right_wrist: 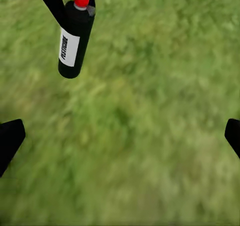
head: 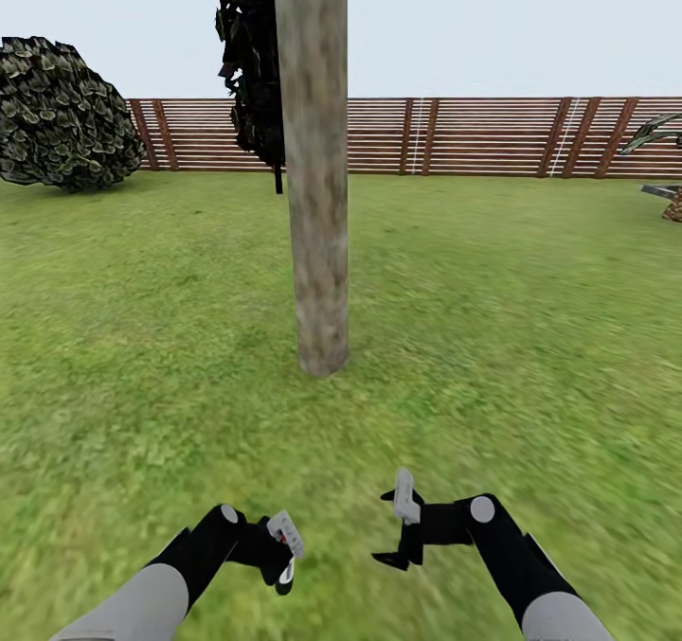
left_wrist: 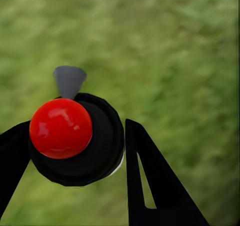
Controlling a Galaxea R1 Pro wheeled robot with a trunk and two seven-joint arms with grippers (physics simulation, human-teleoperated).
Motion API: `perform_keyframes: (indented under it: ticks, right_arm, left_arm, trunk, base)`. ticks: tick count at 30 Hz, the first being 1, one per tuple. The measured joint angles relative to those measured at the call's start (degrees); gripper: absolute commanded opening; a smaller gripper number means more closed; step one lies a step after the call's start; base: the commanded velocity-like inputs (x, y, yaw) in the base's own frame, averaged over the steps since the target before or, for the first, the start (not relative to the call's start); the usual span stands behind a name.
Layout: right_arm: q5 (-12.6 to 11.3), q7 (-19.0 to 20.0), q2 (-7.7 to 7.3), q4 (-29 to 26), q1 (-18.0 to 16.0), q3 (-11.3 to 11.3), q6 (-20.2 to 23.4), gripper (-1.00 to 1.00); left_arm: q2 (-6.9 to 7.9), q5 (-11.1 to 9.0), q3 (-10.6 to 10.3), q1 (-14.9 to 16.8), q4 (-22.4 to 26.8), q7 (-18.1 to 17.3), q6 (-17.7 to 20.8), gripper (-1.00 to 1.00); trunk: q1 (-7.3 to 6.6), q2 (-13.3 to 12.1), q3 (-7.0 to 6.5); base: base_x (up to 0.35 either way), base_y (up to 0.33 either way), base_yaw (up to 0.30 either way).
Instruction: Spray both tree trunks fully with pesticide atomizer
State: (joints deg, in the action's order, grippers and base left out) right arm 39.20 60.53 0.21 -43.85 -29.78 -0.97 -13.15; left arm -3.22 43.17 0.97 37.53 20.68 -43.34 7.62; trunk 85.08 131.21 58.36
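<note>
The left gripper (head: 282, 556) is clamped around the spray bottle (head: 286, 573) – red cap up – held above the grass (head: 511, 338). The right gripper (head: 398, 527) gapes wide, empty, beside it. Beyond them stands the tree trunk (head: 317, 196), with the fence (head: 474, 136) farther behind.

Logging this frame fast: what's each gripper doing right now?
Left gripper: shut on the pesticide atomizer.
Right gripper: open, holding nothing, over the grass.
</note>
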Motion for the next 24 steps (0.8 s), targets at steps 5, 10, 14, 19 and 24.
perform_keyframes:
  ticks: [5, 10, 14, 19, 24]
  right_arm:
    - [0.0, 1.3, 0.22, -1.2, 0.0, 0.0, 1.2, -1.00]
    - [0.0, 1.3, 0.23, -1.2, 0.0, 0.0, 1.3, -1.00]
    - [0.1, 1.3, 0.23, -1.2, 0.0, 0.0, 1.3, -1.00]
    - [0.1, 1.3, 0.28, -1.2, 0.0, 0.0, 1.3, -1.00]
    - [0.1, 1.2, 1.51, -1.3, -0.1, 0.0, 1.5, -1.00]
  left_arm:
    - [-0.34, 0.1, 0.0, 0.0, 0.1, 0.0, 0.0, -1.00]
    - [-0.36, -0.1, 0.1, 0.0, 0.1, 0.0, -0.7, -1.00]
    - [-1.16, -0.2, 0.2, 0.0, 0.1, -0.1, -1.4, -1.00]
    - [-3.48, -0.2, 0.1, 0.0, 0.1, -0.1, -2.2, -1.00]
    - [-5.06, -0.1, 0.1, 0.0, 0.1, -0.1, -2.2, -1.00]
  trunk:
    - [0.00, 0.0, 0.00]
    - [0.00, 0.0, 0.00]
    - [0.00, 0.0, 0.00]
    - [0.00, 0.0, 0.00]
    - [0.00, 0.0, 0.00]
  base:
    - [0.000, 0.000, 0.000]
    - [0.000, 0.000, 0.000]
    - [0.000, 0.000, 0.000]
    - [0.000, 0.000, 0.000]
    - [0.000, 0.000, 0.000]
